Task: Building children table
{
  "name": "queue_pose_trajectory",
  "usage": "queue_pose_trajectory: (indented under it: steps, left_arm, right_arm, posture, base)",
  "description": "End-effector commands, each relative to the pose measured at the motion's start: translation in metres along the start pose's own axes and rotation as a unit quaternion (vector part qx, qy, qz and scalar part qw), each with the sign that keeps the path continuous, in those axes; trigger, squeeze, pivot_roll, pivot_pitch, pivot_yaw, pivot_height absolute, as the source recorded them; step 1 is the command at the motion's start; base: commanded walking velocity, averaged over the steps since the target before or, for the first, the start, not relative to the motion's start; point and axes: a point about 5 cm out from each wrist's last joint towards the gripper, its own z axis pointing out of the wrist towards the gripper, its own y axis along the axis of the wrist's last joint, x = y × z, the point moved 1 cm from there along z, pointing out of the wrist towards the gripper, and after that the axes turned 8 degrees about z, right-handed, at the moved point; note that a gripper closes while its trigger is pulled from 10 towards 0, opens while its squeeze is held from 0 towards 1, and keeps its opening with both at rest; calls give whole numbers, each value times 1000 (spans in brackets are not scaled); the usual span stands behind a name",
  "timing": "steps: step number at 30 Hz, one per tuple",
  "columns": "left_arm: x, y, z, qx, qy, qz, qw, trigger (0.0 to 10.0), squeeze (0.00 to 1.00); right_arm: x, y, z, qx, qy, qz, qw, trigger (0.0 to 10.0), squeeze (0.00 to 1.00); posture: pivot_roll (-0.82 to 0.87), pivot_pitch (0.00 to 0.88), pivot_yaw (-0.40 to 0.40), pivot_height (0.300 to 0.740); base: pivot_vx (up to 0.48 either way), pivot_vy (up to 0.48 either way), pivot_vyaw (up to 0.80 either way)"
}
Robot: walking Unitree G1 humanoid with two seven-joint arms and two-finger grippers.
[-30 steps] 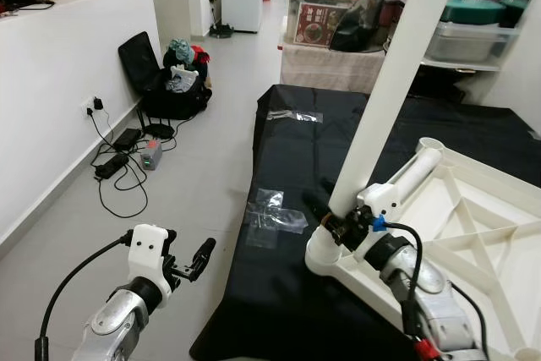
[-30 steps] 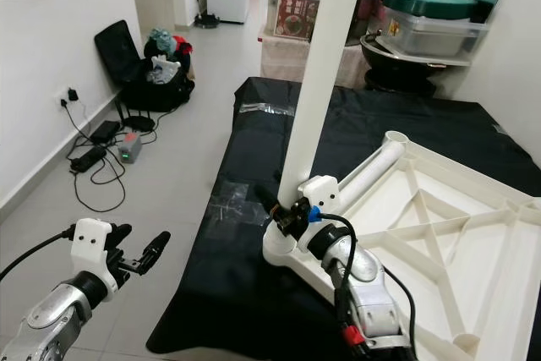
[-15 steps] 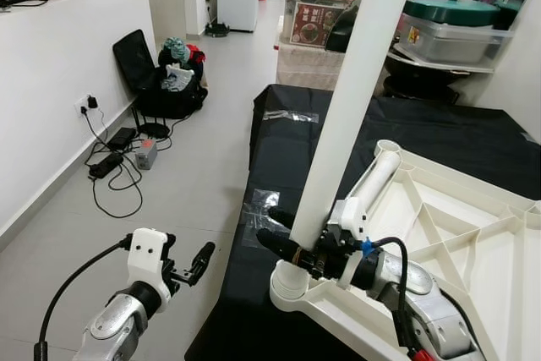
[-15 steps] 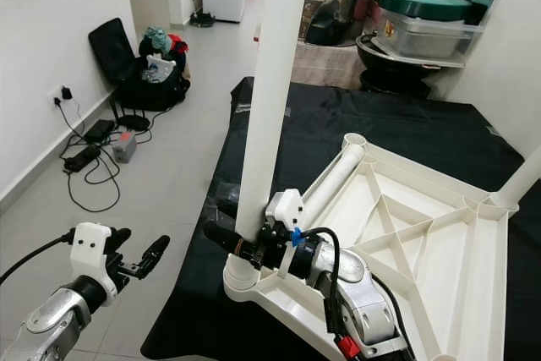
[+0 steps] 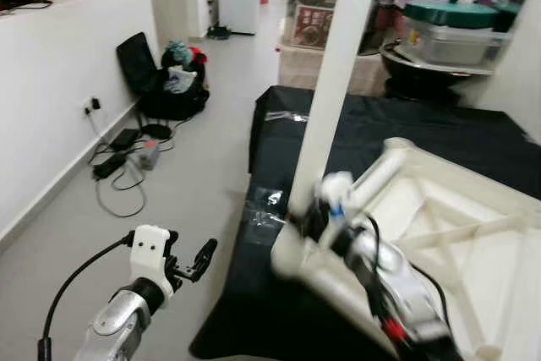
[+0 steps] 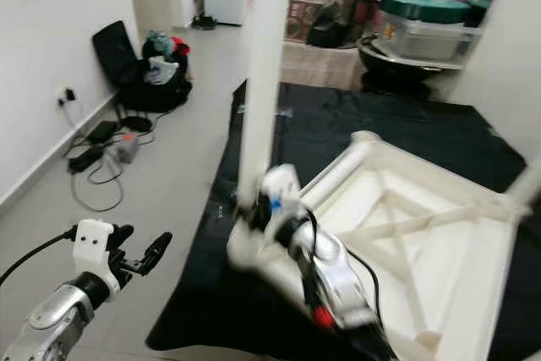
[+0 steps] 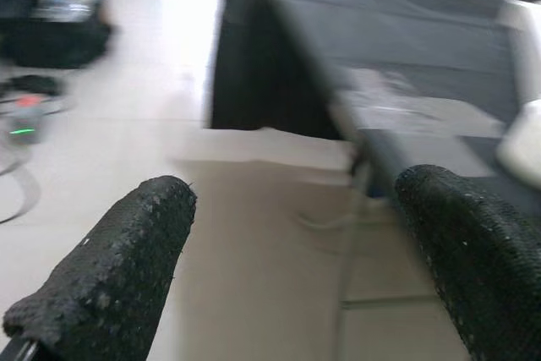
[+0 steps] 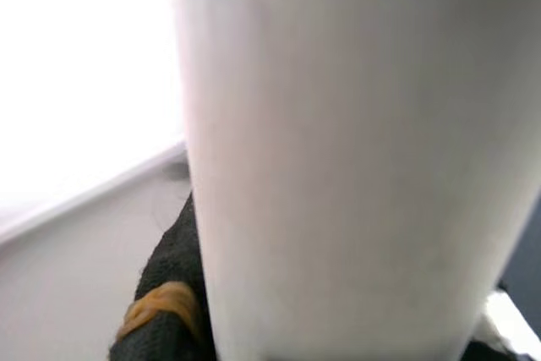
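- While the white table leg (image 5: 331,90) stands upright in the near corner socket of the upturned table top (image 5: 448,234), the step in hand looks like seating that leg
- The right claw (image 5: 314,213) pinches the leg low down, just above the socket
- Next, I judge, comes pressing or twisting it home, keeping it plumb
- The top lies on the black-draped bench (image 5: 287,158)
- The left claw (image 7: 287,251) hangs spread over the floor (image 5: 194,166), idle
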Motion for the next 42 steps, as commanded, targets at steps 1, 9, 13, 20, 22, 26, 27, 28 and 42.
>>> queue_pose_trajectory:
  steps: [1, 9, 13, 20, 22, 26, 27, 28, 42]
  left_arm:
    - [3, -3, 0, 9, 5, 5, 1000, 10000, 0]
    - [4, -4, 1, 11, 6, 7, 1000, 10000, 0]
    - [3, -5, 0, 13, 8, 6, 1000, 10000, 0]
    - [5, -6, -1, 14, 12, 5, 1000, 10000, 0]
    - [5, -6, -1, 15, 12, 5, 1000, 10000, 0]
    - [6, -5, -1, 15, 12, 7, 1000, 10000, 0]
    - [6, -6, 0, 15, 12, 7, 1000, 10000, 0]
    - [6, -6, 0, 15, 12, 7, 1000, 10000, 0]
    - [6, -7, 1, 16, 15, 8, 1000, 10000, 0]
  right_arm:
    - [-36, -55, -26, 121, -128, -26, 984, 10000, 0]
    - [-35, -65, -40, 125, -175, -10, 977, 10000, 0]
    - [-41, -61, -35, 97, -238, 66, 964, 10000, 0]
    - [-46, -58, -36, 82, -302, 96, 945, 10000, 0]
    - [-49, -59, -40, 81, -318, 98, 939, 10000, 0]
    - [-56, -61, -48, 83, -356, 85, 927, 10000, 0]
    - [-58, -61, -51, 83, -371, 77, 922, 10000, 0]
    - [-58, -61, -51, 83, -371, 77, 922, 10000, 0]
    - [-68, -52, -63, 59, -454, 56, 887, 10000, 0]
  posture:
    - [130, 0, -83, 740]
    - [123, 0, -83, 740]
    - [128, 0, -87, 740]
    - [132, 0, -88, 740]
    - [130, 0, -84, 740]
    - [125, 0, -79, 740]
    - [125, 0, -79, 740]
    - [125, 0, -79, 740]
    - [122, 0, -82, 740]
  base:
    - [0, 0, 0]
    - [0, 0, 0]
    - [0, 0, 0]
    - [0, 0, 0]
    - [0, 0, 0]
    - [0, 0, 0]
    - [0, 0, 0]
    - [0, 0, 0]
    - [0, 0, 0]
